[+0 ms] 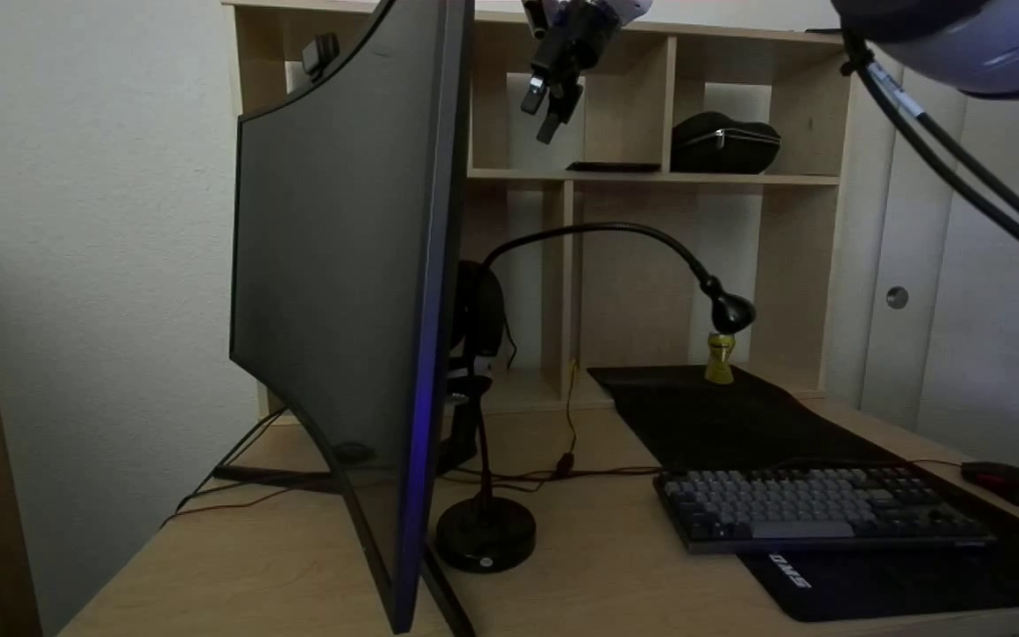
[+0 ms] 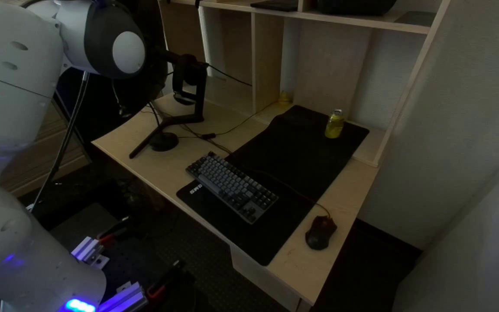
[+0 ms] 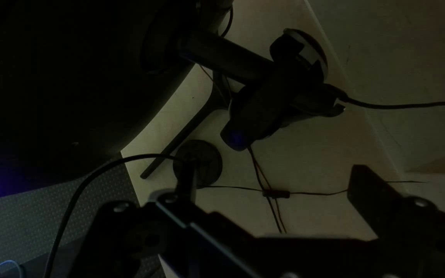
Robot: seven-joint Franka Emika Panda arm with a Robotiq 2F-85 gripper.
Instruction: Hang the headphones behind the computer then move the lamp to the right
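1. Curved monitor (image 1: 341, 257): the Robotiq gripper (image 3: 272, 177) hangs above the desk (image 1: 598, 548), its fingers spread wide with nothing between them. Descending too near the screen could knock its edge; the dark wrist view makes that clearance hard to judge.
2. Gooseneck desk lamp (image 1: 485, 535): its round base stands just beside the stand leg (image 2: 145, 141), touching or not I cannot tell; the move to the right seems yet to be made. Gripped by its thin neck, it may flex and tip rather than slide. One finger (image 3: 187, 183) overlaps that neck in the wrist view, so a careless approach could push the lamp over.
3. Keyboard (image 2: 232, 184): lying to the lamp's right, it would be shoved by too long a slide.
4. Over-ear headphones (image 1: 489, 305): they appear hung on the stand behind the monitor. A bump there, or snagging the wire (image 3: 400, 105) beside them, could drop them.
5. In-line switch (image 3: 276, 194): apparently on the lamp's cord, it meets other cables (image 3: 257, 172); a tangle could jerk the base mid-slide.
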